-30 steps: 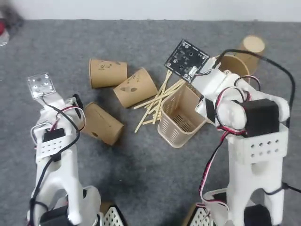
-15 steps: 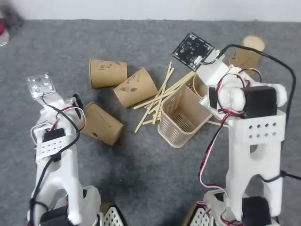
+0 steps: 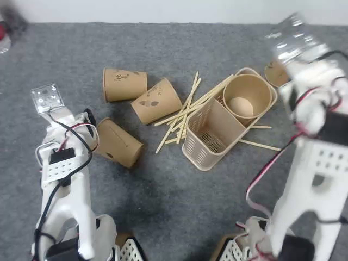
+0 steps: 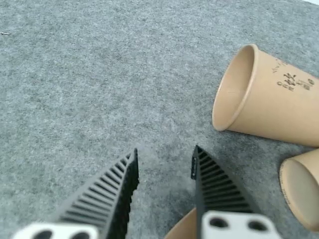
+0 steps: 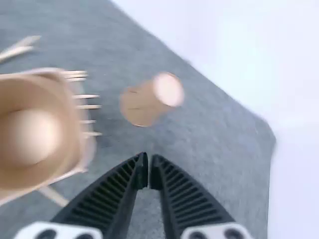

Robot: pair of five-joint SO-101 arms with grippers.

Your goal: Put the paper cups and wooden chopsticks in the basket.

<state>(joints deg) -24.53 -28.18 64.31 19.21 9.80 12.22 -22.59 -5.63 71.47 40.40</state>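
A beige slotted basket lies tilted at the middle right of the grey mat. One paper cup sits in its far compartment, also seen as that cup in the right wrist view. Wooden chopsticks are strewn against and under the basket. Three cups lie on their sides to the left. Another cup lies beyond the basket. My right gripper is shut and empty, raised above the mat to the right of those two cups. My left gripper is open above bare mat, short of a lying cup.
The right arm stands tall at the right edge, partly covering the far cup. The left arm stands at the front left beside the nearest cup. A pale wall borders the mat at the back.
The right arm has lifted and swung to the right, away from the basket, uncovering the cup that sits in it. The left arm has kept still.
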